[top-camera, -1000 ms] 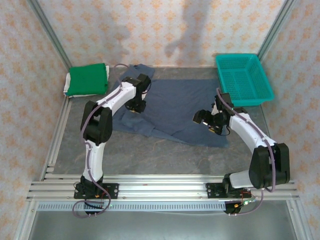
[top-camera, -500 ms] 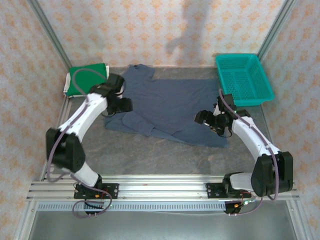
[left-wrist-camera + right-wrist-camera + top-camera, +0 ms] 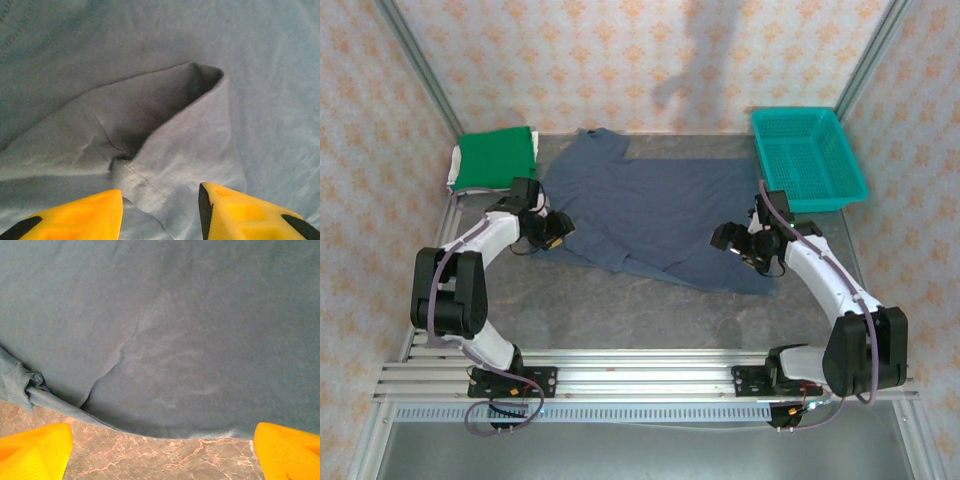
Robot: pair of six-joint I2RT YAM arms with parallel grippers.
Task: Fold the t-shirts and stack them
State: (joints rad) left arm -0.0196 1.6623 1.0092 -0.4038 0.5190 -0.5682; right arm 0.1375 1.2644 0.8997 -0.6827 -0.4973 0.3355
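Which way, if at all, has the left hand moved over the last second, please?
Yes: the left hand has moved left and slightly toward the near edge, closing on the table's left rail.

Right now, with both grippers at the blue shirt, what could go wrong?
The left gripper points at a doubled-over flap; closing there may catch one layer and skew the fold. The right gripper stands open over the hem of the blue t-shirt, beside a bunched roll that could fold in. The green t-shirt lies near the left arm and could get nudged.
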